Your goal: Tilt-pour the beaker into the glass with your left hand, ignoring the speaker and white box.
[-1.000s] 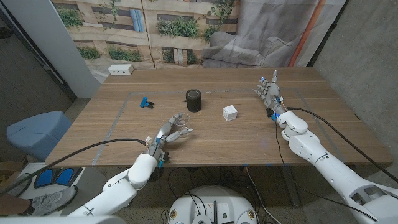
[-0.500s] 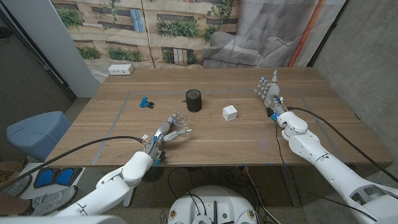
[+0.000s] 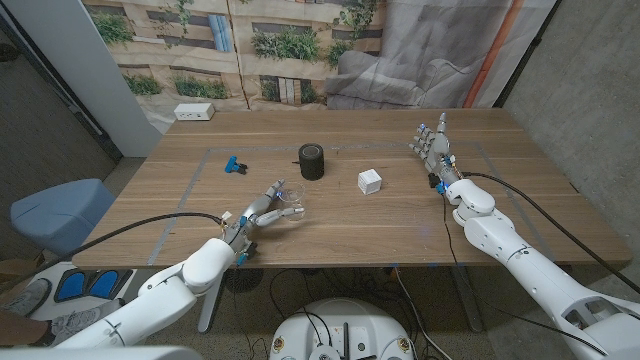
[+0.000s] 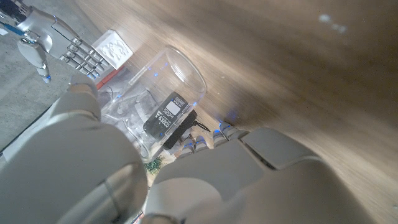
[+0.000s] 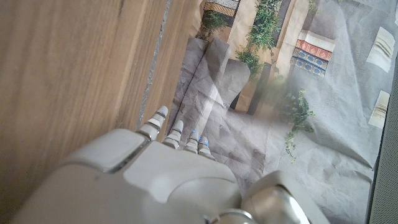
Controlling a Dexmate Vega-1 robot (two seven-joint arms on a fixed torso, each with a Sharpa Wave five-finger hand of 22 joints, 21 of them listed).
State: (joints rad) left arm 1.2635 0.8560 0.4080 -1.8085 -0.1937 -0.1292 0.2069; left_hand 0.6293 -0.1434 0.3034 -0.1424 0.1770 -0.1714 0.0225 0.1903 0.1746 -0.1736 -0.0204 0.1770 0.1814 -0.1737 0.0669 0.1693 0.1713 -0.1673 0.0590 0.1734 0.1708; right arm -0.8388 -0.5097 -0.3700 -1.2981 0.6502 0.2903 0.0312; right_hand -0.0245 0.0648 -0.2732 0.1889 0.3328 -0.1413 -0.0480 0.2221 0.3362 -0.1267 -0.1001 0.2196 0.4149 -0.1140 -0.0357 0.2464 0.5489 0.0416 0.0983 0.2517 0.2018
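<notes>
While the left hand (image 3: 262, 211) opens around the clear beaker (image 3: 291, 199) near the table's front middle, the step in hand looks like releasing the beaker and drawing back. In the left wrist view the beaker (image 4: 163, 93) sits between the fingers and thumb, standing upright on the wood, though whether the fingers still touch it I cannot tell. A glass is not something I can pick out as separate from the beaker, and the next move calls for drawing the open hand clear of the standing beaker. The right hand (image 3: 432, 146) is held in the air above the right of the table (image 3: 400, 215), fingers extended and apart, holding nothing. The speaker (image 3: 312, 160) stands just beyond the beaker and the white box (image 3: 370, 181) lies to its right; both are near enough that a wide swing could brush them. Open wood lies to the left and toward the front edge
</notes>
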